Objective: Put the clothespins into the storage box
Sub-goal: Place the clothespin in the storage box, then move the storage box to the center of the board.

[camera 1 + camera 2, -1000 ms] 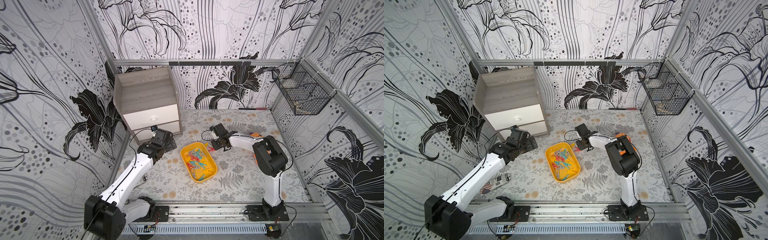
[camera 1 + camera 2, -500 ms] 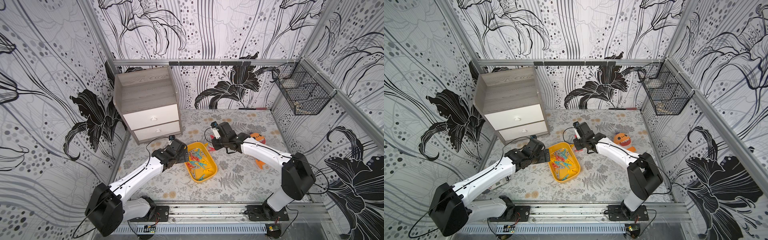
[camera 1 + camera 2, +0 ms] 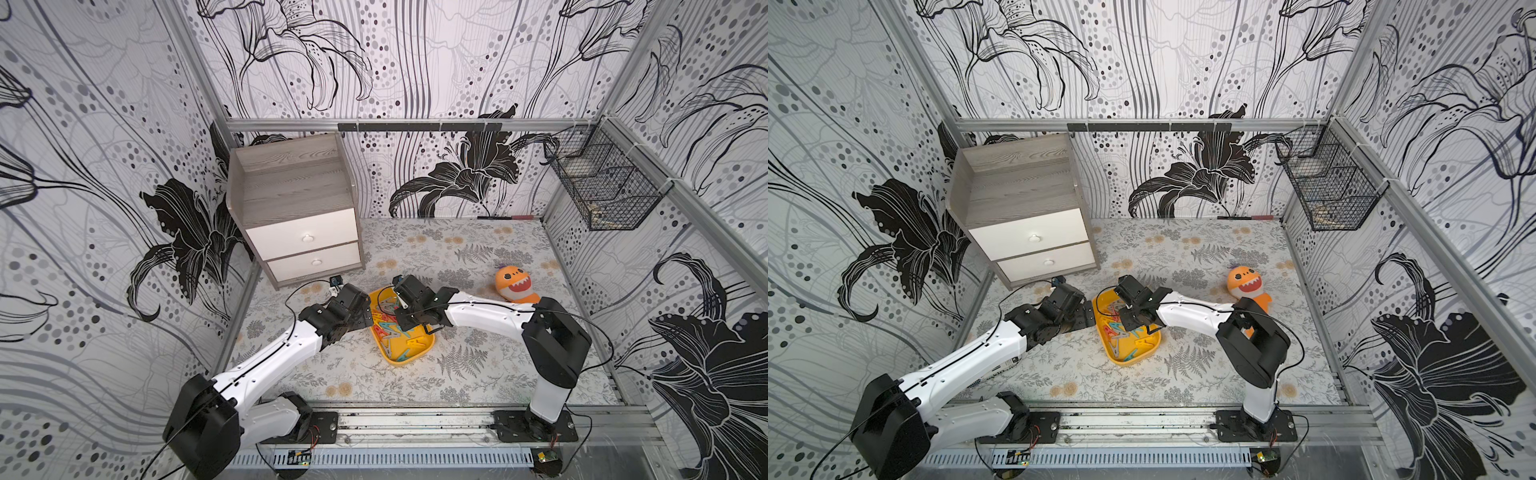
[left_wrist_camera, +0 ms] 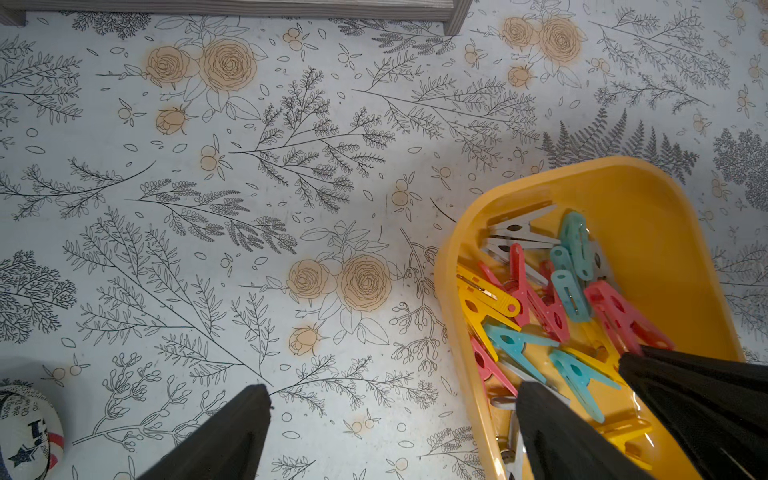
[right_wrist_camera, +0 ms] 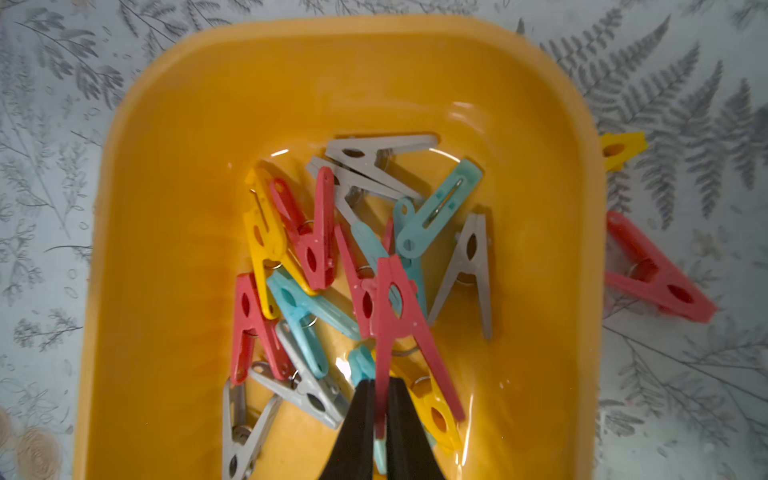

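Your right hand (image 5: 377, 390) is clamped tight on one leg of a red plastic clothespin (image 5: 397, 303). That A-shaped pin hangs over the heap inside the shallow yellow-orange plastic storage box (image 5: 199, 174). You cannot tell whether it touches the pins beneath it.

Your left hand (image 4: 395, 403) stands wide open and holds nothing. It straddles the long wall of the storage box: one finger (image 4: 232, 432) is over the bare floral-printed desk (image 4: 208, 249), and the other (image 4: 557, 436) is over the inside of the box.

In both top views the storage box (image 3: 397, 360) (image 3: 1125, 362) lies near the middle of the desk, between your two hands and skewed to the desk's edges.

The clothespins (image 5: 332, 249), small plastic pegs in red, yellow, teal and grey, lie heaped and overlapping on the floor of the box.

Two pins lie outside it, on the desk just beside its wall. They are a loose red clothespin (image 5: 656, 282) and a loose yellow clothespin (image 5: 621, 147), the latter partly hidden by the rim.

Other items noted:
- A grey wood two-drawer cabinet (image 3: 291, 199) stands at the back left.
- An orange plush toy with white teeth (image 3: 515, 284) lies well apart from the box, to its right.
- A black wire basket (image 3: 606, 195) hangs on the right wall.
- A long, shoe-like thing printed with stars and stripes (image 4: 25, 428) rests on the desk near your left hand.
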